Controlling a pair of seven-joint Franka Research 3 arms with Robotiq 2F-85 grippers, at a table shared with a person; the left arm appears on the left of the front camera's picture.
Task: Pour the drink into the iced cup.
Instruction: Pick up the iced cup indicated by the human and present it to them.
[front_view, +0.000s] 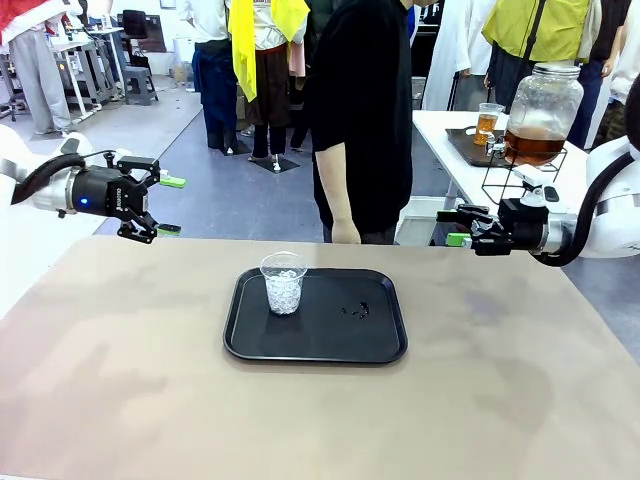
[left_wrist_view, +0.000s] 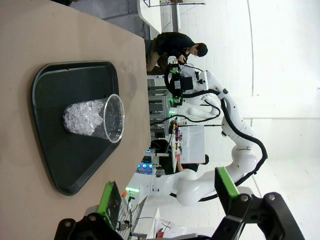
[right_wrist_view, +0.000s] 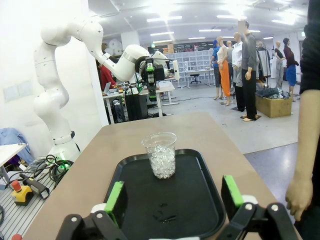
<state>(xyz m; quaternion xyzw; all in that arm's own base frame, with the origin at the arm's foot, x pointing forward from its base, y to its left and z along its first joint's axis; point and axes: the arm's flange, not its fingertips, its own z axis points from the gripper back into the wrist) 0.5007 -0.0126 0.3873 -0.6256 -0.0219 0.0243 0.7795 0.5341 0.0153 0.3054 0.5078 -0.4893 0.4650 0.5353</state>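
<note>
The iced cup (front_view: 284, 283), clear plastic and half full of ice cubes, stands upright on the left part of a black tray (front_view: 330, 345) at mid-table. It also appears as the iced cup (left_wrist_view: 95, 120) and the iced cup (right_wrist_view: 161, 155). Amber drink fills a small clear cup (front_view: 487, 123) on the white table behind, beside a large glass jar (front_view: 540, 115) of the same liquid. My left gripper (front_view: 170, 205) hovers open at the table's far left, its jaws empty (left_wrist_view: 167, 192). My right gripper (front_view: 458, 226) hovers open at the far right, also empty (right_wrist_view: 172, 197).
A person in a black shirt (front_view: 360, 120) stands at the far edge behind the tray, one hand (right_wrist_view: 299, 192) hanging down. A few dark droplets (front_view: 355, 310) lie on the tray right of the cup. The jar rests on a wire stand (front_view: 500, 185).
</note>
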